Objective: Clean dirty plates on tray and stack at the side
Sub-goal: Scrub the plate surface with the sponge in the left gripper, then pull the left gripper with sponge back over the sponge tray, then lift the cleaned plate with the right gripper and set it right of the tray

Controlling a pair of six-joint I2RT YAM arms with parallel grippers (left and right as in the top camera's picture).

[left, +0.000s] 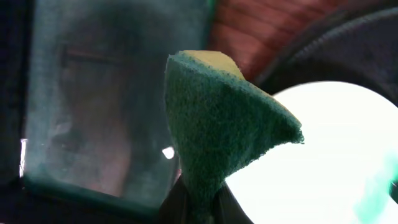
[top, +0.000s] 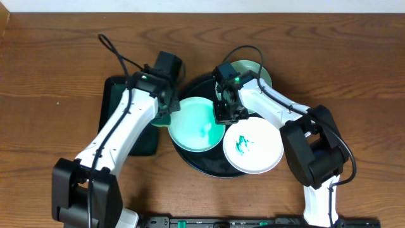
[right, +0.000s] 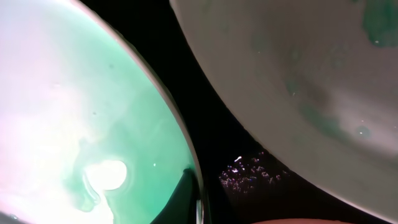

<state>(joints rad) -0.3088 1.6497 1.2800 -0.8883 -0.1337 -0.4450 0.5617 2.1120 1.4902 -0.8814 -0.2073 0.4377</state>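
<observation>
The left pincer (left: 199, 208) pinches a green sponge (left: 217, 130). The right pincer (right: 196, 205) clamps the rim of the mint plate (top: 193, 130), which sits at nine o'clock on the tray (top: 209, 168).

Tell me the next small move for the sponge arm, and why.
Probably slide the left gripper rightward so the sponge lands on the left mint plate, then wipe. The sponge is pinched just beside that plate's left rim, the right gripper clamps its right rim, and a teal-green smear shows near its centre.
</observation>
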